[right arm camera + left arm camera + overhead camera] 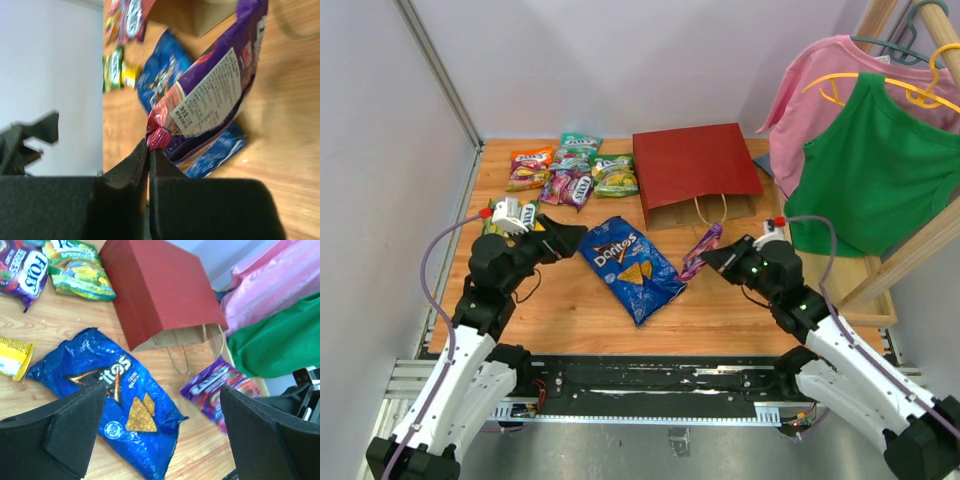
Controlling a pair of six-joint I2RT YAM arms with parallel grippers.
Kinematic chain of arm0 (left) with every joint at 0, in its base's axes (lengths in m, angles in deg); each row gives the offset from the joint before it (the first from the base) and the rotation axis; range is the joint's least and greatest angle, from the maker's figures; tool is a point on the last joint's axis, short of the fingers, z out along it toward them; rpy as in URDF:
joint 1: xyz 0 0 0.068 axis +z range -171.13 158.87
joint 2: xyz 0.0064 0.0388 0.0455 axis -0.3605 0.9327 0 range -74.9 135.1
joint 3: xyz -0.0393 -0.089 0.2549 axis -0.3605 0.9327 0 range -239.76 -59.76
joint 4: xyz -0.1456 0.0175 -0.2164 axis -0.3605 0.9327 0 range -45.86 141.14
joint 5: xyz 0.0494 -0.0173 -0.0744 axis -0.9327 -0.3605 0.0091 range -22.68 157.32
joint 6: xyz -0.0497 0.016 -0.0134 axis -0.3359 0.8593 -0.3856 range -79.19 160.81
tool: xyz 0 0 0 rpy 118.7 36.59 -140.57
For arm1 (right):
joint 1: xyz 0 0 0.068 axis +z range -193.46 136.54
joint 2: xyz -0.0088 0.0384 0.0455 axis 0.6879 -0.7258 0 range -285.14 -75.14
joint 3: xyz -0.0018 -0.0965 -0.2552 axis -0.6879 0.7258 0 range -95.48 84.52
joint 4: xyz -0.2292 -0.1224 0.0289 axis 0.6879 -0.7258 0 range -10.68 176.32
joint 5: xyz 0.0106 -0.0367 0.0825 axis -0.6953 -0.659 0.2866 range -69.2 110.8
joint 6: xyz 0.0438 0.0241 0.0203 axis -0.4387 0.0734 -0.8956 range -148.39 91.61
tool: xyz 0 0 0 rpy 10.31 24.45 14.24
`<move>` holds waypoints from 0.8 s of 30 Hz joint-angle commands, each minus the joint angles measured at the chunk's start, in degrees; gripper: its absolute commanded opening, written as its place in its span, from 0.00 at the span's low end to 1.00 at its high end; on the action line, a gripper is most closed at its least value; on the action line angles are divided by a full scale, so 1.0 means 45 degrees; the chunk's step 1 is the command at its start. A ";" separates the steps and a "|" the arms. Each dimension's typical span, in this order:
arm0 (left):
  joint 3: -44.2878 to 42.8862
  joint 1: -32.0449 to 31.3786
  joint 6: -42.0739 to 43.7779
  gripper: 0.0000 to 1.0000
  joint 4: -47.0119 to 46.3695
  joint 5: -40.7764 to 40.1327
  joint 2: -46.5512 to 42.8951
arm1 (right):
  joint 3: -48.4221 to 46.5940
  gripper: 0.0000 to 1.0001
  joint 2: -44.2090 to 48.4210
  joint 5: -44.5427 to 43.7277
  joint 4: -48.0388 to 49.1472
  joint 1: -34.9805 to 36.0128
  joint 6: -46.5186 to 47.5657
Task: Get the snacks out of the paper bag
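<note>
Your right jaws pinch the crimped end of a glossy purple packet (210,95) | left jaws spread | crinkly blue chip bag (630,268), boxy red paper bag (695,165) on wooden counter (720,310)

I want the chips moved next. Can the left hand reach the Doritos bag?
Probably yes. The left hand is open and sits well above the Doritos bag, which lies flat on the table with nothing between them.

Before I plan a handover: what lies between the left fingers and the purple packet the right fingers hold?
Only air; the blue Doritos bag lies flat on the table below; the top view shows it.
</note>
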 commanded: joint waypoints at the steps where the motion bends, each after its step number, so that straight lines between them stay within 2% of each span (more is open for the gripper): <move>1: -0.1373 0.0075 -0.1005 1.00 0.1219 -0.0168 0.0116 | -0.2079 0.01 -0.0974 -0.0730 -0.0117 0.2501 0.2432; 5: -0.2104 0.0099 -0.1103 1.00 0.2611 -0.1240 0.0154 | -0.3571 0.01 -0.2743 -0.0396 0.0051 0.4151 0.3686; 13: -0.2907 0.0123 -0.0941 1.00 0.4738 -0.4290 -0.0705 | -0.5924 0.01 -0.7279 0.2567 0.1955 0.6040 0.4705; 19: -0.2861 0.0114 -0.0699 1.00 0.4649 -0.4209 -0.1022 | -0.7559 0.02 -1.1359 0.4519 0.3035 0.7029 0.4733; 24: -0.2917 0.0116 -0.0506 1.00 0.4743 -0.4304 -0.1005 | -0.7759 0.02 -1.2913 0.4637 0.3321 0.6975 0.4605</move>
